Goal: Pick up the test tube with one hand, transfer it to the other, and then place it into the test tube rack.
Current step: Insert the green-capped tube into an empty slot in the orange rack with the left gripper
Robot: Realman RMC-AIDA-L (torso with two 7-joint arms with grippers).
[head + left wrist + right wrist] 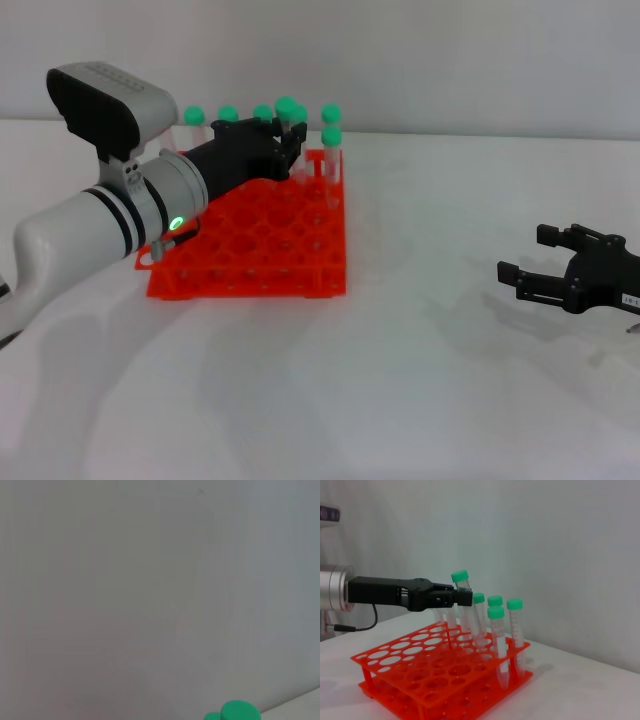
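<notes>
The orange-red test tube rack [250, 262] stands at the left middle of the table; it also shows in the right wrist view [415, 672]. My left gripper [292, 140], the black hand with silver cuff and green light, reaches over the rack's far side. It is shut on a test tube [463, 592] with a green cap [287, 105]. The tube is tilted, and its lower end points down among the far holes. My right gripper [522, 255] is open and empty, low over the table at the far right.
Several other green-capped tubes [331, 125] stand in the rack's far row and right corner, close around the held tube [496, 630]. A green cap [240, 712] shows at the edge of the left wrist view. A grey wall stands behind the table.
</notes>
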